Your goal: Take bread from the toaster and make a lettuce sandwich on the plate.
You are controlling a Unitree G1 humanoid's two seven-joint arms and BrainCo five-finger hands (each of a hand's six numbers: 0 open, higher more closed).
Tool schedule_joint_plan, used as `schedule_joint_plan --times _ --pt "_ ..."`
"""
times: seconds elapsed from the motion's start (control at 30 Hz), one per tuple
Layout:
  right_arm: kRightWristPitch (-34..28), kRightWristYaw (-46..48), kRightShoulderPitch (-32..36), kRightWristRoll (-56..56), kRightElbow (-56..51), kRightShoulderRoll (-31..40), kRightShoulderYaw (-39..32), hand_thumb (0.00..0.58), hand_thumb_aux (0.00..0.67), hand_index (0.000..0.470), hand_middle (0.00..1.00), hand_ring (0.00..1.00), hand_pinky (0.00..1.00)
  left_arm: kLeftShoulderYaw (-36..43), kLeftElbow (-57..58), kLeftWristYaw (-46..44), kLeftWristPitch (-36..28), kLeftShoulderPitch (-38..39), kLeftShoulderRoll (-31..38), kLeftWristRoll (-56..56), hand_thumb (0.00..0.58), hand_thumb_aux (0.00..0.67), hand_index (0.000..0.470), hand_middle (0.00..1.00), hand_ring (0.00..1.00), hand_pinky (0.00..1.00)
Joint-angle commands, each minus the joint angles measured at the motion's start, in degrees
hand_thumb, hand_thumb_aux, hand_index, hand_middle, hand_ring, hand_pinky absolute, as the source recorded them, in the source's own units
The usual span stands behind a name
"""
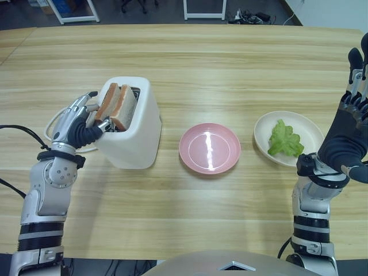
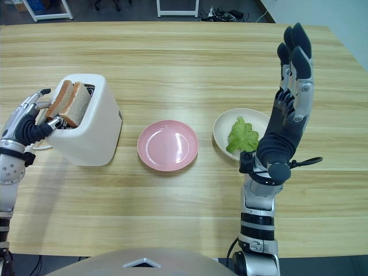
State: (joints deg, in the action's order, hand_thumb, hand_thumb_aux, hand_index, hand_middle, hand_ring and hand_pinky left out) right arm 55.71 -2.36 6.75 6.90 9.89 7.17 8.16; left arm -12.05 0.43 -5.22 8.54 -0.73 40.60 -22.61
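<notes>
Two bread slices point(image 1: 118, 106) stand in the toaster point(image 1: 137, 141) near the table's point(image 1: 201, 63) left edge, the left hand point(image 1: 77, 123) open at the outer one. The plate point(image 1: 190, 158) sits mid-table. Lettuce point(image 1: 286, 140) lies in a white dish point(image 1: 309, 127) towards the right edge, beside the raised right hand point(image 2: 287, 115), its fingers straight and empty.

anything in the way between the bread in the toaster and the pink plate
Nothing visible. The left hand is open at the bread in the toaster, and the table between toaster and pink plate is bare. The lettuce dish lies beyond the plate.
</notes>
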Motion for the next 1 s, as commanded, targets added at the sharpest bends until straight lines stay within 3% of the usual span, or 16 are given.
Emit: schedule_joint_plan --times 0.03,0.17,0.2,0.23,1.0 --pt "0.25 0.09 -0.34 0.33 0.31 0.11 0.30 0.000 0.000 0.000 0.00 0.00 0.00 -1.46 -2.73 0.26 0.00 -1.43 -2.82 4.44 0.580 0.670 0.470 0.00 0.00 0.00" --pt "0.42 0.11 -0.34 0.32 0.03 0.02 0.20 0.000 0.000 0.000 0.00 0.00 0.00 -2.83 -4.46 2.44 -0.32 -1.96 -5.18 5.71 0.580 0.670 0.470 0.00 0.00 0.00" --pt "0.47 0.12 -0.37 0.33 0.01 0.01 0.21 0.000 0.000 0.000 0.00 0.00 0.00 -3.00 -4.73 3.12 -0.45 -2.09 -5.50 5.33 0.580 0.670 0.470 0.14 0.14 0.14" --pt "0.51 0.13 -0.39 0.33 0.00 0.02 0.21 0.000 0.000 0.000 0.00 0.00 0.00 -3.14 -4.84 3.56 -0.44 -2.18 -5.68 5.13 0.580 0.670 0.470 1.00 1.00 1.00" --pt "0.94 0.12 -0.57 0.58 -0.52 -0.17 0.12 0.000 0.000 0.000 0.00 0.00 0.00 -5.49 -0.41 21.25 3.25 -8.73 -6.77 -1.71 0.580 0.670 0.470 1.00 1.00 1.00"
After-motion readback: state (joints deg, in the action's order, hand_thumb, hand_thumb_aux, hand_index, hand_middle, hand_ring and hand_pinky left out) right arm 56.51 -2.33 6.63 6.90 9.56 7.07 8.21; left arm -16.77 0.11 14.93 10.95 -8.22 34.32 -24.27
